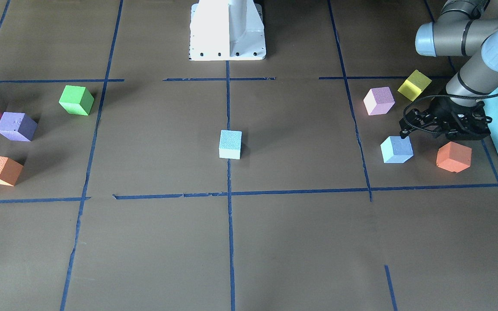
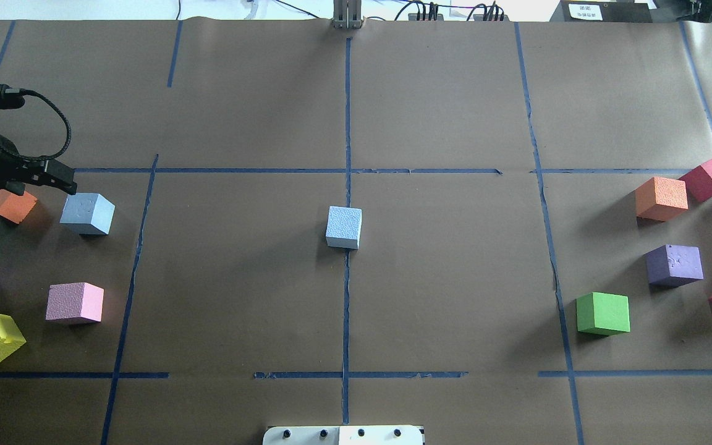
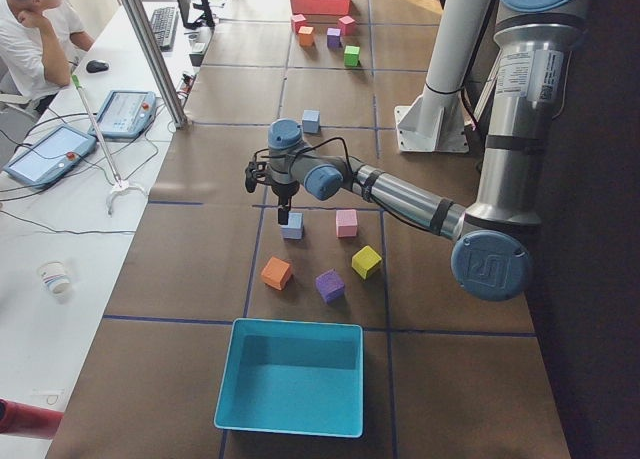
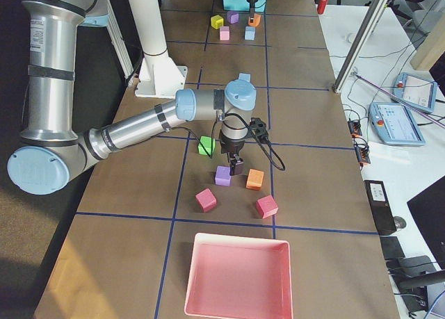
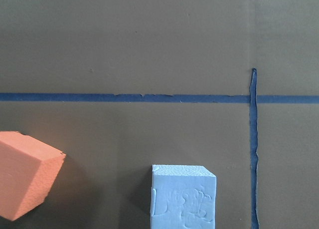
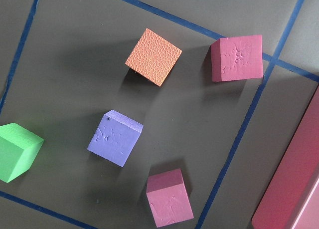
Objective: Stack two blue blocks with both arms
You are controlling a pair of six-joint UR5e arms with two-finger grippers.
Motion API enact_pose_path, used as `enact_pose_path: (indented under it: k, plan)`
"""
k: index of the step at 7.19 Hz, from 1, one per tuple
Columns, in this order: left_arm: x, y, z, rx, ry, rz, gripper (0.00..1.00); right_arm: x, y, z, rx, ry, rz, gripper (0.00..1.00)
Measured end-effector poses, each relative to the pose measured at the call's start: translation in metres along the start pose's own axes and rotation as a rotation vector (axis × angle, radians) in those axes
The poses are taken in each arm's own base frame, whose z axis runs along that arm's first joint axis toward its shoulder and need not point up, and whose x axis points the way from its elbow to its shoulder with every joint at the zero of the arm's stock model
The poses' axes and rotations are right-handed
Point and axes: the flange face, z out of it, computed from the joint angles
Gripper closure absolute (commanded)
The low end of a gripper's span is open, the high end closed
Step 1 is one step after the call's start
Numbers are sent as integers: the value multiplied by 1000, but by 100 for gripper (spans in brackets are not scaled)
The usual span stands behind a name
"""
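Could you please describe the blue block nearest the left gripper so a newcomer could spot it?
Start at the teal box on the robot's left, where foam cubes cluster. Close by the left gripper, next to an orange cube, sits the sky-blue cube. It is the only blue one there; the aqua cube stands alone in the middle.

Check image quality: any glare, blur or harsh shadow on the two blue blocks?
Overhead: centre blue block is sharp but washed pale, and the strip beyond the table is blown out white. Front-facing: white pedestal is overexposed; side blue block is crisp, shadows soft. Left wrist: same block is sharp but cropped by the bottom edge. No motion blur in any view.
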Motion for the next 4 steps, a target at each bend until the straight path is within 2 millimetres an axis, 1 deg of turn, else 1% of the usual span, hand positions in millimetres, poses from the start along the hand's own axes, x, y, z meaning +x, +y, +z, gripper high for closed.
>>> enact_pose_path:
  k: [2,4]
  plan:
    - [8,-11,25,-10,-18,5,0,2,2,1,-3,-2,1,0]
    - [20,-11,52,-29,-18,34,0,2,3,2,-4,-2,1,0]
